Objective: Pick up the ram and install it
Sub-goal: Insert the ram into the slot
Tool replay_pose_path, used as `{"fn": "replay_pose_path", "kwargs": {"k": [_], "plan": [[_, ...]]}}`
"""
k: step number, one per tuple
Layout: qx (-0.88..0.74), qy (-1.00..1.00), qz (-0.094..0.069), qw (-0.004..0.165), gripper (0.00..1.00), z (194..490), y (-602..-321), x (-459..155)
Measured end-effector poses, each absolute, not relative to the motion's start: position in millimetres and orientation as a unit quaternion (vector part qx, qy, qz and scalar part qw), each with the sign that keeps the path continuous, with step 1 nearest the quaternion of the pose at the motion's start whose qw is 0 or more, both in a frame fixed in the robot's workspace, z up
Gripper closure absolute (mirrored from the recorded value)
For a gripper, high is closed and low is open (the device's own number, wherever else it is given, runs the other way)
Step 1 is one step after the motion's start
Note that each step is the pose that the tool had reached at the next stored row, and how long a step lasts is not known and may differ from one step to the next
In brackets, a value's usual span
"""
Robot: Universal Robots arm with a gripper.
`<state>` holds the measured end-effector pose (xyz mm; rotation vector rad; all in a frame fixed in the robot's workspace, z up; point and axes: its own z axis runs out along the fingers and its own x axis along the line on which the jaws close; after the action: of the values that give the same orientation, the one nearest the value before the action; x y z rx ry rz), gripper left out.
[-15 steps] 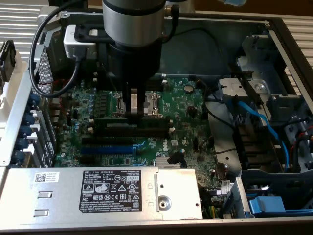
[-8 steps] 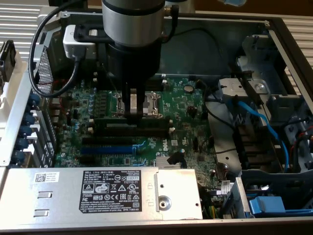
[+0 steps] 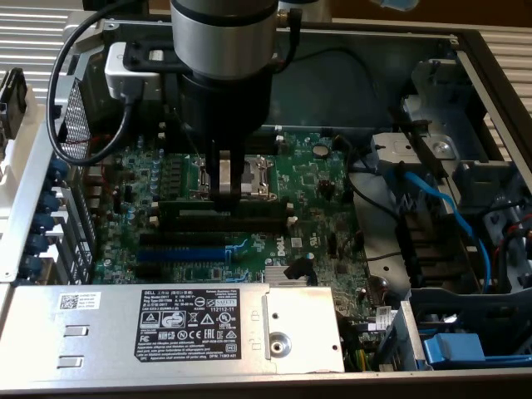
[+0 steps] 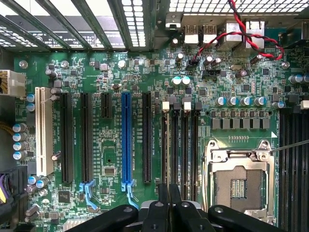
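We're watching the claw (image 3: 226, 191) hanging low over the motherboard (image 3: 320, 195), its fingers (image 4: 155, 212) drawn narrow and pinching the ram (image 3: 262, 205) at its middle. The ram is lying level, edge down, right under the claw and just beside the CPU socket (image 3: 249, 173), on the socket's side facing the blue slot (image 3: 183, 253). It's running parallel to the black memory slots (image 4: 186, 145) next to that socket, and we can't tell whether it's seated.

A pale ribbed surface (image 3: 33, 33) — slatted like aluminium profile — lies around the open computer case (image 3: 374, 35), at the exterior view's upper left and right. Light is even and soft — no hard shadows.
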<state>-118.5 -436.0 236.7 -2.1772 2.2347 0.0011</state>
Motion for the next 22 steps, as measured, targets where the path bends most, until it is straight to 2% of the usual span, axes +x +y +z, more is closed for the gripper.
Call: {"fn": "replay_pose_path", "kwargs": {"k": [22], "plan": [[-0.700,0.714,0.004,0.007,0.88,236.6,-436.5,-115.3]]}}
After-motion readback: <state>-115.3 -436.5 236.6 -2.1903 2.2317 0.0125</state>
